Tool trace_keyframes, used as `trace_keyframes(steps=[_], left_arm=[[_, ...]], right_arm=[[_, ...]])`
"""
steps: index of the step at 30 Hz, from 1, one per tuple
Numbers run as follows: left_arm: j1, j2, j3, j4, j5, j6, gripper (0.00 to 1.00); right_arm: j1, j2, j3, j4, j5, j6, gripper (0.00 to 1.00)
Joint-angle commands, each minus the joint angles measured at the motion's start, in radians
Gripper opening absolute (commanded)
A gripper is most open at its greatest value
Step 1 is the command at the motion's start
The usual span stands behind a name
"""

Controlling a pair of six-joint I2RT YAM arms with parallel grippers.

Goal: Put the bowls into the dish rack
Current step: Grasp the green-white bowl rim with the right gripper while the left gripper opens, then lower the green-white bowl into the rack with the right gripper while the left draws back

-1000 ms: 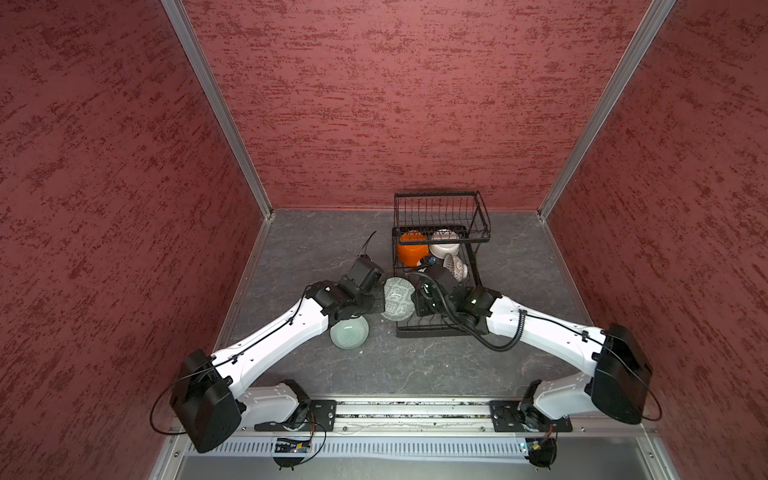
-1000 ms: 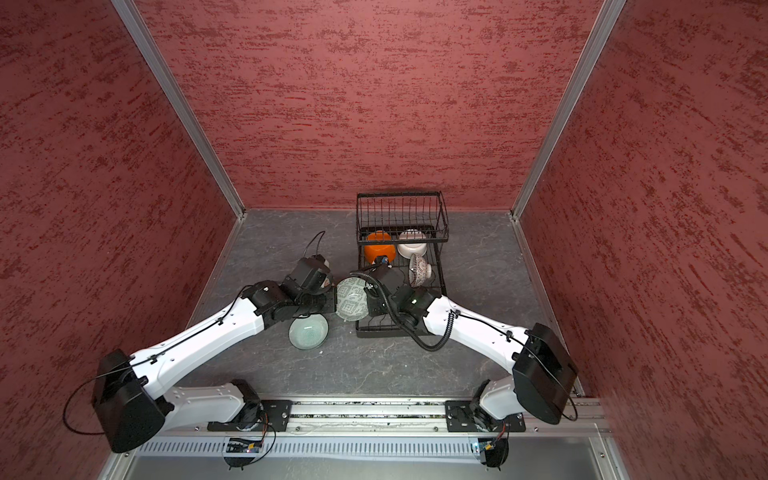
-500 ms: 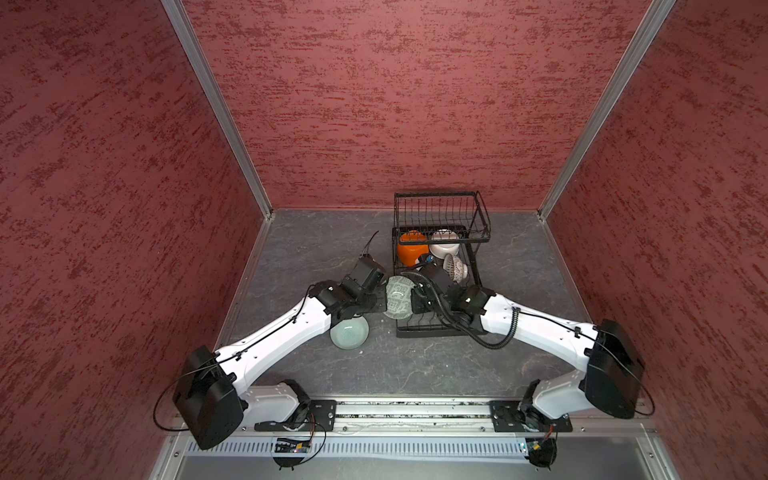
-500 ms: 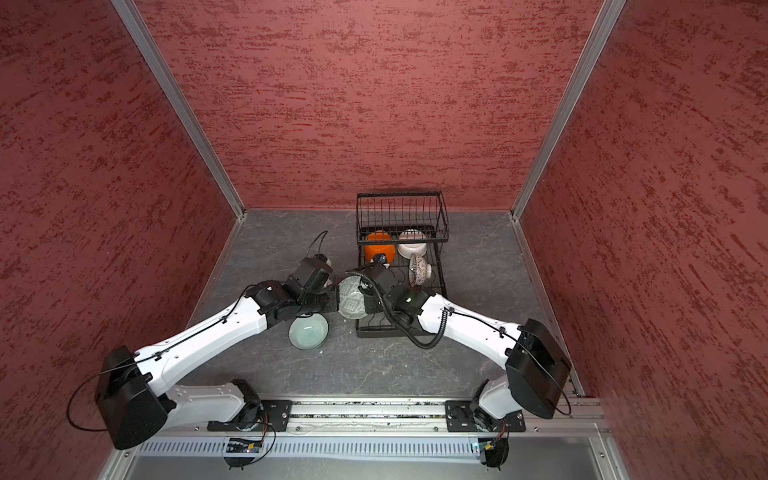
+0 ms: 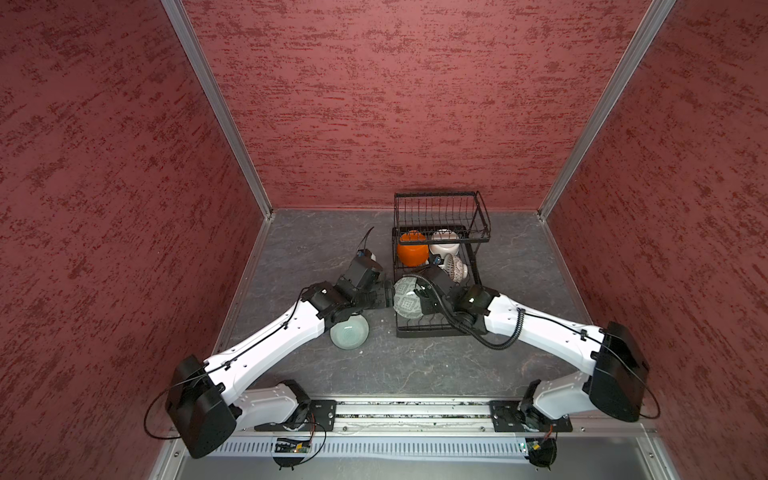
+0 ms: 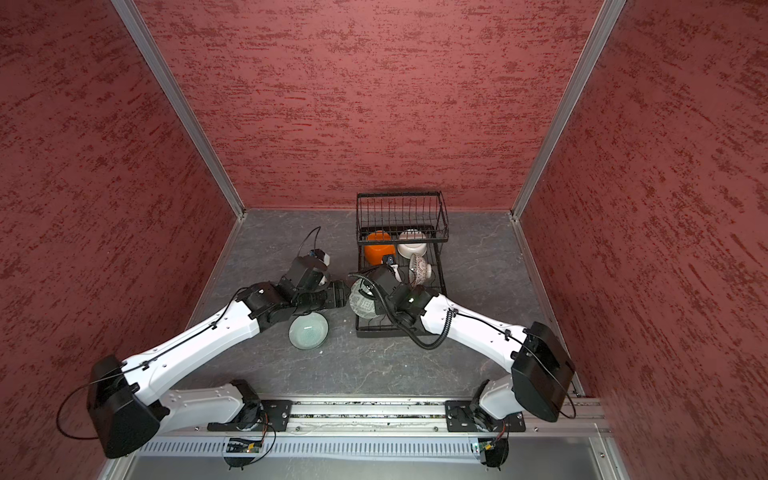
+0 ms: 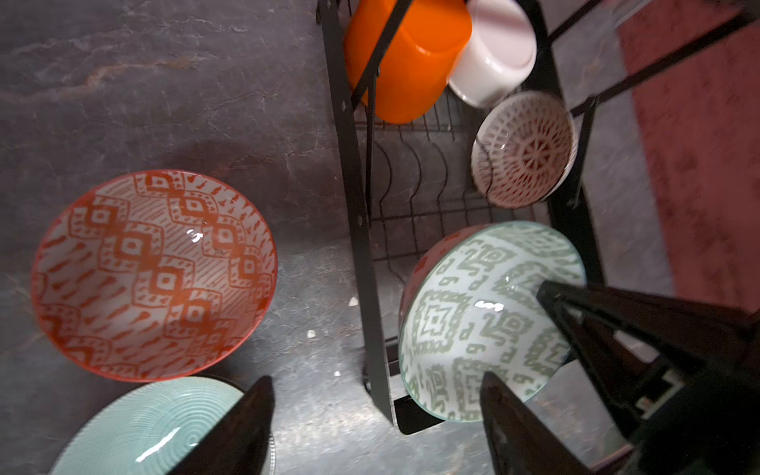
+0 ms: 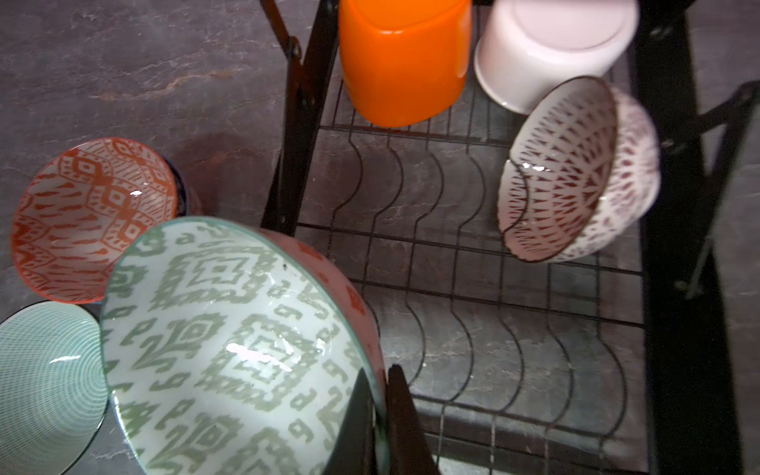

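Dish rack [image 5: 432, 332] stands on the grey table [image 5: 291, 257], right of centre. Right gripper [image 8: 380, 432] pinches the rim of the green-patterned bowl [image 8: 230, 341], tilted over the rack's near left corner. Left gripper [image 7: 378, 432] is spread wide just beside it. Orange bowl [image 5: 411, 253] and white bowl [image 5: 444, 248] are upside down under the raised basket, with the brown-patterned bowl [image 5: 455, 268] leaning nearby. Red-orange patterned bowl [image 7: 152, 275] and pale green bowl [image 5: 350, 334] are on the table.

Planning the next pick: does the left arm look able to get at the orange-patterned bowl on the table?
Probably yes. The left gripper is open and empty; the orange-patterned bowl sits upright on the table nearby, uncovered, with the pale green bowl beside it.
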Motion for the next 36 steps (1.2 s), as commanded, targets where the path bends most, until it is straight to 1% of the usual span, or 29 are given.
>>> trace_keyframes(steps=[1, 6, 12, 18, 21, 26, 36], left_arm=[[-0.003, -0.050, -0.012, 0.017, -0.016, 0.012, 0.99], [-0.001, -0.101, -0.051, 0.024, -0.024, 0.011, 1.00], [0.009, -0.143, -0.096, 0.023, -0.025, 0.001, 1.00], [0.033, -0.182, -0.122, 0.009, -0.028, -0.002, 1.00], [0.044, -0.202, -0.137, 0.012, -0.026, -0.009, 1.00], [0.065, -0.220, -0.158, 0.015, -0.015, -0.014, 1.00], [0.083, -0.231, -0.183, 0.021, -0.004, -0.020, 1.00]], right_arm=[[0.004, -0.046, 0.064, -0.062, 0.178, 0.008, 0.00], [0.003, -0.026, 0.081, -0.111, 0.314, -0.021, 0.00], [0.004, 0.013, 0.062, -0.091, 0.458, -0.064, 0.00], [0.004, 0.079, 0.048, -0.028, 0.490, -0.113, 0.00], [0.003, 0.119, 0.047, -0.008, 0.542, -0.123, 0.00], [0.003, 0.173, 0.057, 0.025, 0.591, -0.158, 0.00], [0.004, 0.250, 0.097, 0.081, 0.716, -0.280, 0.00]])
